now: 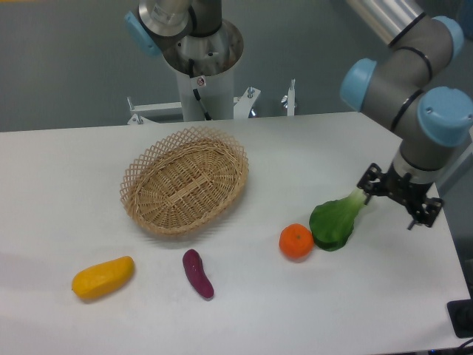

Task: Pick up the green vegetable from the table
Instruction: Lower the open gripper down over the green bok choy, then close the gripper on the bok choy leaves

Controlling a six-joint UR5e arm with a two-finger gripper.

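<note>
The arm reaches in from the upper right, its grey links and blue-capped joints folding downward over the table's right edge. The wrist points down, carrying the black gripper [399,201] well above the surface near that edge. Its fingers hang spread apart, with nothing between them.

No text, label, brand name or number can be read anywhere. A small red mark is seen on a white tag [200,82] at the robot base column [198,66], in the upper middle of the frame, but it is too small to be read.
</note>
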